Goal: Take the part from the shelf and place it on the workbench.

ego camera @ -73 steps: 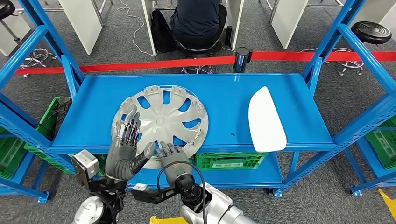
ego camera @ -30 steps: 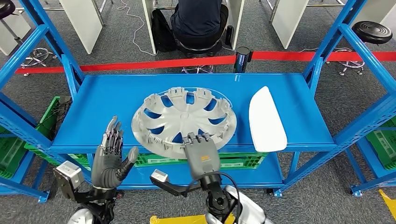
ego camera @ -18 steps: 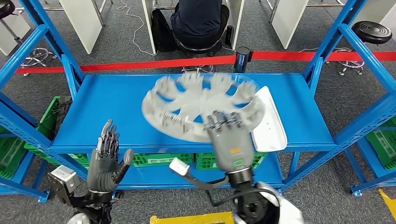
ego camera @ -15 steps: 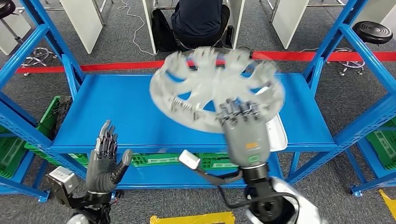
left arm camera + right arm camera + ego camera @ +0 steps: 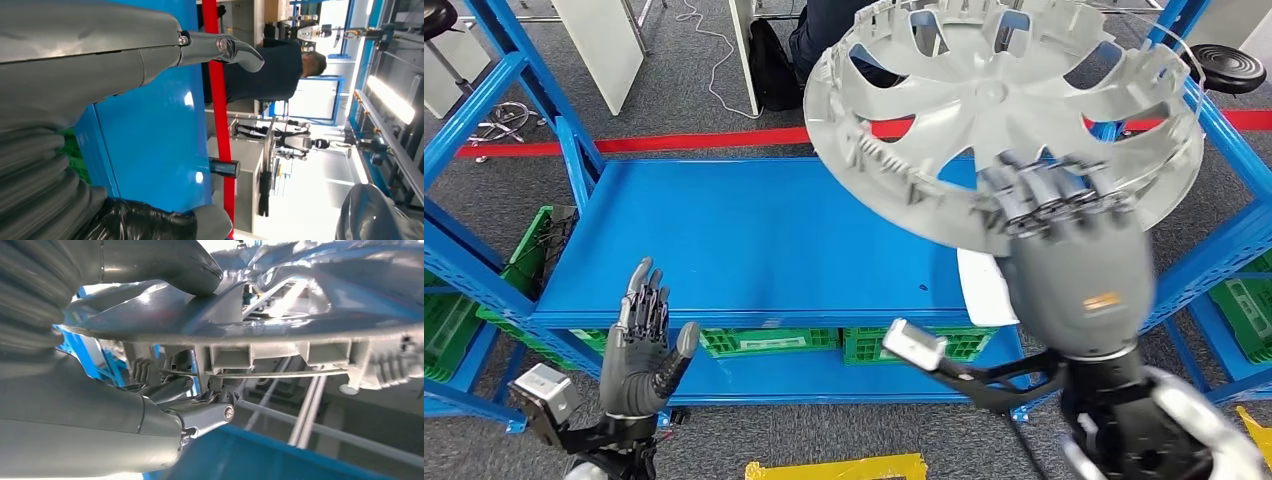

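Lifted off the shelf [image 5: 754, 240], the hubcap [image 5: 994, 110] sits at 12 o'clock above the gripping right hand [image 5: 1074, 260]. Left hand [image 5: 642, 345] spread, empty; thumb contact probably topside.

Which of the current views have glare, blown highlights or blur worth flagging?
Head view: evenly lit, but the right hand and forearm motion-blurred, the hubcap in the right hand slightly soft. Left wrist view: ceiling strip light blown out, small glare spots on the blue shelf, left hand soft. Right wrist view: bright background at the top, specular sheen on the hubcap rim.
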### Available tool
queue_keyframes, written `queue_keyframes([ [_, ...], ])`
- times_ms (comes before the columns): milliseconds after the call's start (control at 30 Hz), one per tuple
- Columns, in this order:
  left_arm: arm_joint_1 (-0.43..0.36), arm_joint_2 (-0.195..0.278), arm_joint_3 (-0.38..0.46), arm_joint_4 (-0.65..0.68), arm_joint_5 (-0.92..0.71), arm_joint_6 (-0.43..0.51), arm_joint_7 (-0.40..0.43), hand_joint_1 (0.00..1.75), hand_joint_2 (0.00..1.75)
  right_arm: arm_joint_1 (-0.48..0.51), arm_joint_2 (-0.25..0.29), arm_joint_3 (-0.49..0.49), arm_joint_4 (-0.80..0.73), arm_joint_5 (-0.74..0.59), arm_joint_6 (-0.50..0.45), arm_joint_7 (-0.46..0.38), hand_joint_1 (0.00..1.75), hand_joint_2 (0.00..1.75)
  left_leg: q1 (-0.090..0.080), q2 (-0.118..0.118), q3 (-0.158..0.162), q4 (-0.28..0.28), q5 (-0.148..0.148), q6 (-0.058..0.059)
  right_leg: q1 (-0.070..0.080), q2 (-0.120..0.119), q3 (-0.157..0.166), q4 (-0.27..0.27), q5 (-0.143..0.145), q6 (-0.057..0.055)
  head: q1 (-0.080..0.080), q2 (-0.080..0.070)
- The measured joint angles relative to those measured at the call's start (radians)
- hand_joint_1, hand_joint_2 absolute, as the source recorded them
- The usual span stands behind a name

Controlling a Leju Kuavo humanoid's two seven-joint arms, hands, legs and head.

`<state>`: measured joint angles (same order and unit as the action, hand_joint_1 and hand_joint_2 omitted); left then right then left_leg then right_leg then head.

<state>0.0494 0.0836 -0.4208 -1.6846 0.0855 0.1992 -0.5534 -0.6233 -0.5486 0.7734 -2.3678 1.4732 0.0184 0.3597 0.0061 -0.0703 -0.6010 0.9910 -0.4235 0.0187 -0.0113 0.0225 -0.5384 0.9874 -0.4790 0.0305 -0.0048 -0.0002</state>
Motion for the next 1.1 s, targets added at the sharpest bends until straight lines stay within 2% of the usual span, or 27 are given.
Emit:
queue_keyframes([
  [133, 0.012, 0.003, 0.007, 0.0, 0.004, 0.002, -0.01, 0.0, 1.75, -0.003, -0.047, -0.115, -0.086, -0.062, -0.009, -0.001, 1.75, 1.75, 0.0, 0.0, -0.001, 0.0, 0.0, 0.0, 0.0, 0.0, 0.0, 0.0, 0.0, 0.0, 0.001, 0.0],
  [300, 0.023, 0.003, 0.014, 0.0, 0.011, 0.01, -0.022, 0.0, 1.75, -0.044, -0.074, -0.184, -0.154, -0.043, -0.067, 0.0, 1.75, 1.75, 0.0, 0.0, -0.001, 0.0, 0.0, 0.0, 0.0, 0.0, 0.0, 0.0, 0.0, 0.0, 0.001, 0.0],
  [500, 0.029, 0.003, 0.018, 0.0, 0.01, 0.023, -0.026, 0.0, 1.75, -0.094, -0.063, -0.166, -0.193, 0.085, -0.04, -0.025, 1.75, 1.75, 0.0, 0.0, -0.001, 0.0, 0.0, 0.0, 0.0, 0.0, 0.0, 0.0, 0.0, 0.0, 0.0, 0.0],
  [767, 0.037, 0.003, 0.02, -0.003, 0.01, 0.029, -0.027, 0.0, 1.75, -0.103, -0.05, -0.131, -0.21, 0.088, -0.045, -0.029, 1.75, 1.75, 0.0, 0.0, -0.001, 0.0, 0.0, 0.0, 0.0, 0.0, 0.0, 0.0, 0.0, 0.0, 0.001, 0.0],
  [933, 0.047, 0.003, 0.025, -0.009, 0.009, 0.043, -0.029, 0.0, 1.75, -0.095, -0.041, -0.113, -0.216, 0.089, -0.078, -0.062, 1.75, 1.75, 0.0, -0.001, -0.001, 0.0, 0.0, 0.0, 0.0, 0.0, 0.0, 0.0, 0.0, 0.0, 0.002, 0.0],
  [1100, 0.059, 0.003, 0.026, -0.016, 0.013, 0.06, -0.033, 0.0, 1.75, -0.026, -0.01, -0.11, -0.219, 0.091, -0.135, -0.113, 1.75, 1.75, 0.0, -0.001, -0.001, -0.001, 0.0, 0.0, 0.0, 0.0, 0.0, 0.0, 0.0, 0.0, 0.001, 0.0],
])
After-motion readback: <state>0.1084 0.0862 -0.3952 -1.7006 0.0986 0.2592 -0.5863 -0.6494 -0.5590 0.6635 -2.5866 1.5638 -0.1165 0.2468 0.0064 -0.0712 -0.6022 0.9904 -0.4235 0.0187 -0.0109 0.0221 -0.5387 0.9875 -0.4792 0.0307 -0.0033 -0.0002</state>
